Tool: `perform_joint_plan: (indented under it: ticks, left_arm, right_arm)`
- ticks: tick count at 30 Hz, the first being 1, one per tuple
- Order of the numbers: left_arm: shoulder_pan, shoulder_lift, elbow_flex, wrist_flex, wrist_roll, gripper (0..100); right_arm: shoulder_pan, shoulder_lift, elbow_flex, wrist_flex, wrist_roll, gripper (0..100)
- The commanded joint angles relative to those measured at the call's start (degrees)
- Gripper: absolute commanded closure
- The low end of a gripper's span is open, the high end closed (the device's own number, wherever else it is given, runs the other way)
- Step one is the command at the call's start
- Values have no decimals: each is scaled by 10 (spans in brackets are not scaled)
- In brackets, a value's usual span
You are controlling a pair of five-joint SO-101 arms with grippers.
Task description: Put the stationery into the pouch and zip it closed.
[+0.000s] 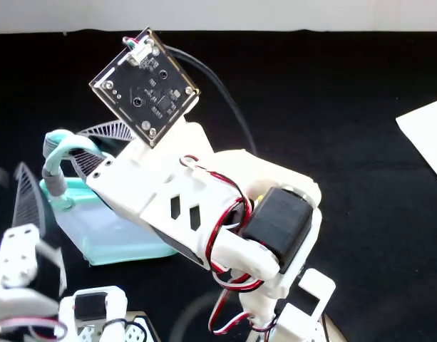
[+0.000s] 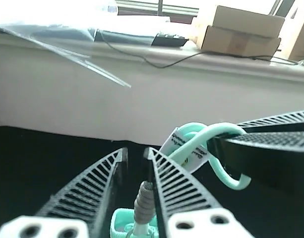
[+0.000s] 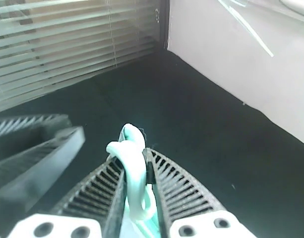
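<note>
Near desk's (image 1: 361,92) left edge, left fingers (image 2: 92,193) were pinched shut on grey pull (image 2: 143,203) of pouch (image 1: 111,239). Pouch lay there, translucent mint. Just right, right fingers (image 3: 184,191) were clamped around its mint loop (image 3: 133,173), raised above pouch.

Pouch (image 1: 111,239) translucent glossy plastic; loop (image 3: 129,148) smooth, rubbery; table (image 1: 346,85) matt black.

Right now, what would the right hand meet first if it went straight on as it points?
Probably nothing near: beyond the mint-green cord loop it grips, the right hand faces black tabletop; depth is unclear.
</note>
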Motion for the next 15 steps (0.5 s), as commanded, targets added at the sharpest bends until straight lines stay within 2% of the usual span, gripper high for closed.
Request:
perform_joint_plan:
  ticks: [1, 6, 10, 15]
  left_arm:
    - [-29, 78, -51, 13, 1, 872]
    - [-73, 177, -112, 75, -44, 843]
    - [-90, 234, -210, 137, -69, 843]
    - [-95, 292, -320, 244, -172, 846]
  right_arm:
    - [-1, -7, -16, 7, -5, 992]
    - [-1, -7, -16, 7, -4, 992]
    - [-1, -7, -16, 7, -4, 992]
    - [0, -6, -16, 7, -4, 992]
